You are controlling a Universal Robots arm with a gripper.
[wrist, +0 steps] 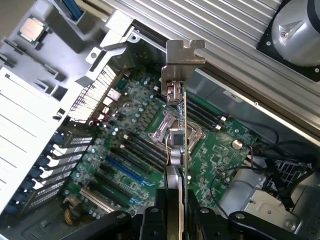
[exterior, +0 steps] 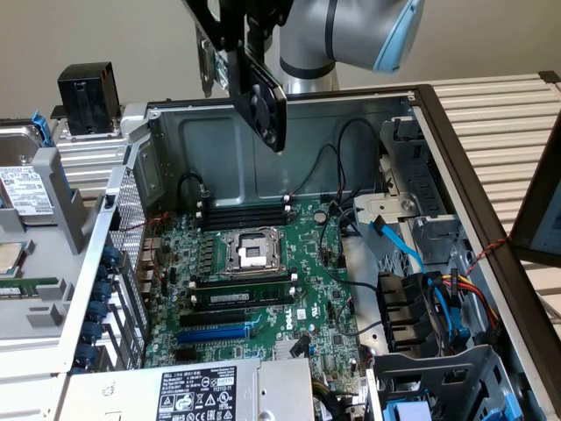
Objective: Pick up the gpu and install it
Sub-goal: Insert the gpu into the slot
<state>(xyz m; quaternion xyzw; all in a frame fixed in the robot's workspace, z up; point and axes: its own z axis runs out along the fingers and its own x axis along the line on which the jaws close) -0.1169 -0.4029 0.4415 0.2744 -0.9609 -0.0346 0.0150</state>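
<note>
Exterior view, gripper (exterior: 245,44): clamped on the gpu's upper end, high over the open computer case (exterior: 228,149).
Exterior view, gpu (exterior: 266,103): hung tilted in the air, fan side showing, well clear of the motherboard (exterior: 298,272).
Wrist view, gpu (wrist: 178,150): seen edge-on, metal bracket (wrist: 184,55) at the far end, above the CPU socket (wrist: 161,129).
Wrist view, fingers (wrist: 150,222): pressed against both faces of the card, jaws narrowed to its thickness.

Arm (exterior: 351,31) aloft, gripper (wrist: 175,220) pinched shut — on gpu (exterior: 266,98)
</note>
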